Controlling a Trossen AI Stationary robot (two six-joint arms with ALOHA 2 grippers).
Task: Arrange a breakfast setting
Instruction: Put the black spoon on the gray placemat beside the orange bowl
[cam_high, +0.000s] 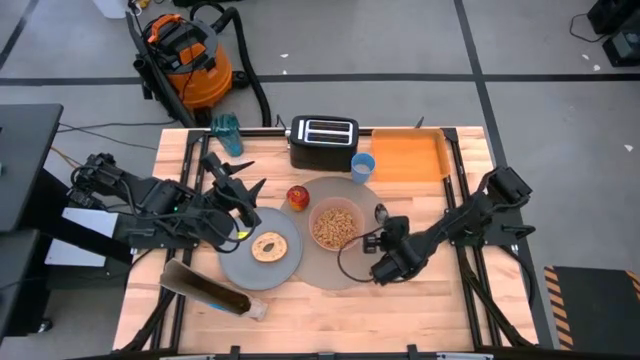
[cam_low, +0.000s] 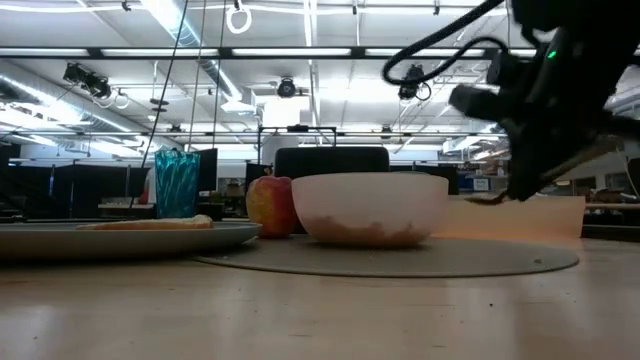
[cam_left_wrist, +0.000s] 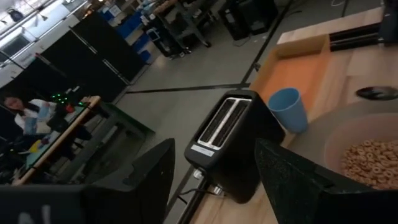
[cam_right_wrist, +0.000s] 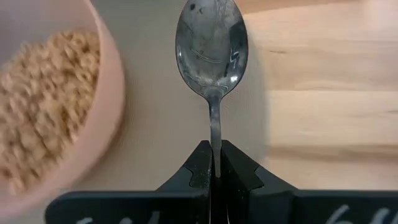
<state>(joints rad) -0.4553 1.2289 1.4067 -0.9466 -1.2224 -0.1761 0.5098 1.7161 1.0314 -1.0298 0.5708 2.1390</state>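
The grey mat lies mid-table with the pink bowl of cereal on it. The grey-blue plate with the bagel overlaps the mat's left edge. The red apple and the blue cup stand at the mat's far side. My right gripper is shut on the metal spoon over the mat's right part, right of the bowl. My left gripper is open and empty above the table, left of the apple, facing the black toaster. My right gripper pinches the spoon's thin handle between its two fingers, which lie along it. The spoon's bowl points away from the gripper toward the table's far edge, hollow side up. In the low view the spoon's end hangs clear above the mat.
The black toaster and the orange tray stand at the far edge. A teal glass stands at the far left. A brown bag lies at the near left. Bare wood shows at the near right.
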